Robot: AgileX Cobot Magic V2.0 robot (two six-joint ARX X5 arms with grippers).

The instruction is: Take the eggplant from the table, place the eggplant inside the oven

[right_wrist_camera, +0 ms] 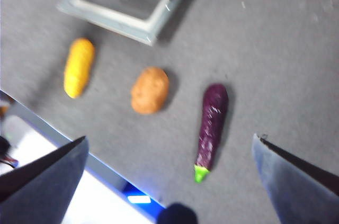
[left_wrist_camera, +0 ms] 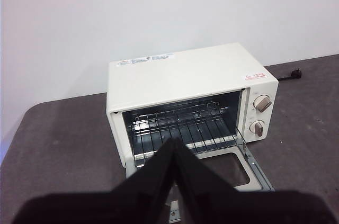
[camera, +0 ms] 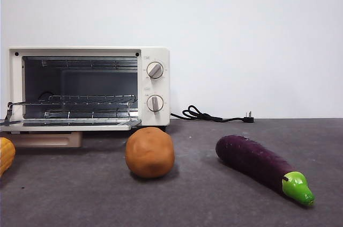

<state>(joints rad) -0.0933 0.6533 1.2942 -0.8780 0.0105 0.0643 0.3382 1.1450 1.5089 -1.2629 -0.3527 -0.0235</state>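
Eggplant (camera: 261,166) lies on desk (camera: 214,200) – right claw (right_wrist_camera: 169,181) wide open above it, left claw (left_wrist_camera: 174,181) closed, empty, facing open oven (left_wrist_camera: 190,102)

Little can be read here. The oven (left_wrist_camera: 190,83) carries a white printed label strip (left_wrist_camera: 145,59) on its top panel near the rear edge, with lines of small print too fine to make out. Near the front corner of the same top panel sits a small red-and-white warning sticker (left_wrist_camera: 253,76); its characters are illegible. Tiny markings ring the two knobs (camera: 155,70) on the oven's front panel, with small tags above each, none readable. No brand name or number is legible anywhere.
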